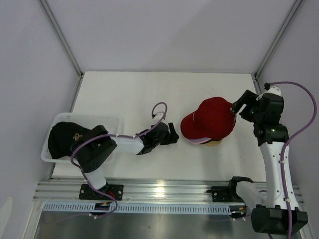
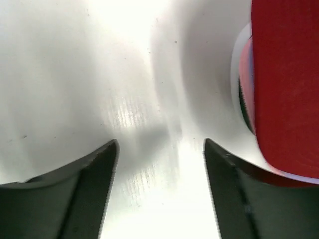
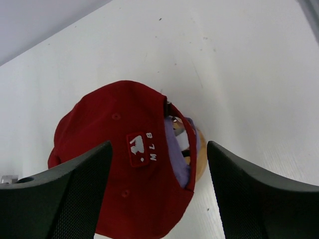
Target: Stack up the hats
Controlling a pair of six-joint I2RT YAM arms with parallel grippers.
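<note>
top external view: the red hat (image 1: 208, 119) tops a stack right of centre on the table (image 1: 149, 94). A lavender hat (image 1: 201, 141) edge peeks out beneath its brim, and a tan hat (image 1: 214, 145) is underneath. a black hat (image 1: 67, 139) lies in the white basket (image 1: 84, 115) at the left edge, well apart from the stack. the left gripper (image 1: 173, 134) sits low just beside the stack's brim side. the right gripper (image 1: 237, 106) hangs at the rear of the red hat.

left wrist view: the jaws stand spread with only bare table between them, so this pincer is released and carries nothing. the red brim fills the right edge.

right wrist view: the right pincer is likewise spread wide and empty, poised above the back of the red hat. there the mlb patch (image 3: 142, 148) shows, and lavender fabric is visible through the strap opening.

these caps should be light and soft, with nothing fragile about them. a crown will likely collapse under a pinch, while the curved brim is stiffer and gives the surer hold. the black hat looks like the one left to bring. i would take it by the brim or a fold of the crown and lift it clear of the basket wall.
</note>
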